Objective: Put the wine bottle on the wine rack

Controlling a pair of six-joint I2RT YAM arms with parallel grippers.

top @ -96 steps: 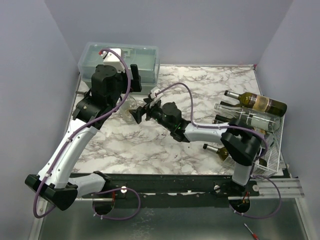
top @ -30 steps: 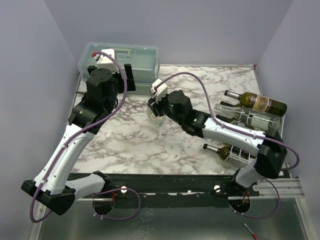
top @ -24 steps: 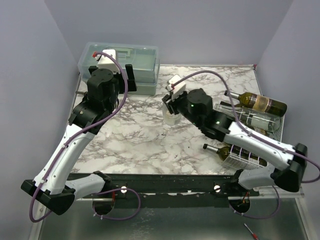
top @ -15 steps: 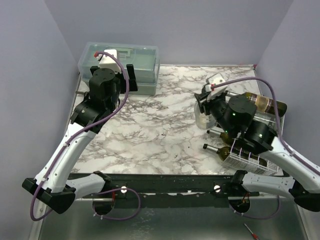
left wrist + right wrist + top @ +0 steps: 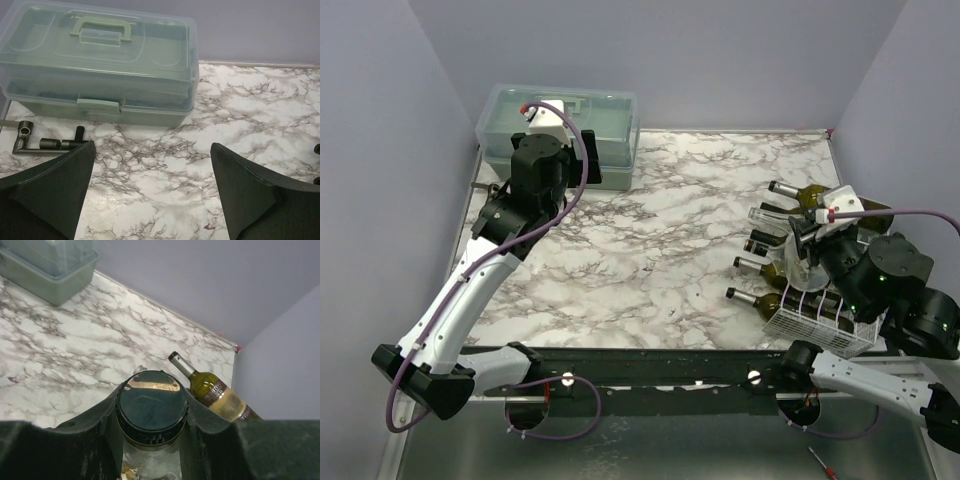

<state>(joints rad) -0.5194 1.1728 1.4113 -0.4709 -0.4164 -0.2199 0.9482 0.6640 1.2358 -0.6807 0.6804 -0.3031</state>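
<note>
My right gripper (image 5: 807, 243) is shut on the black-capped neck of a clear wine bottle (image 5: 797, 267), holding it just above the white wire wine rack (image 5: 812, 326) at the table's right edge. In the right wrist view the bottle's cap (image 5: 151, 407) sits clamped between my fingers (image 5: 90, 440). A green bottle (image 5: 832, 204) (image 5: 216, 391) lies across the rack's far end. Dark bottle necks (image 5: 744, 294) stick out of the rack toward the left. My left gripper (image 5: 152, 146) hangs open over bare marble near the toolbox, holding nothing.
A translucent grey-green toolbox (image 5: 560, 122) (image 5: 100, 60) stands at the back left corner. A small metal socket tool (image 5: 45, 144) lies in front of it. Purple walls close the table at back, left and right.
The right arm has swung from the table's middle to the right with the clear bottle, which now hangs over the rack. The left arm has barely shifted.
</note>
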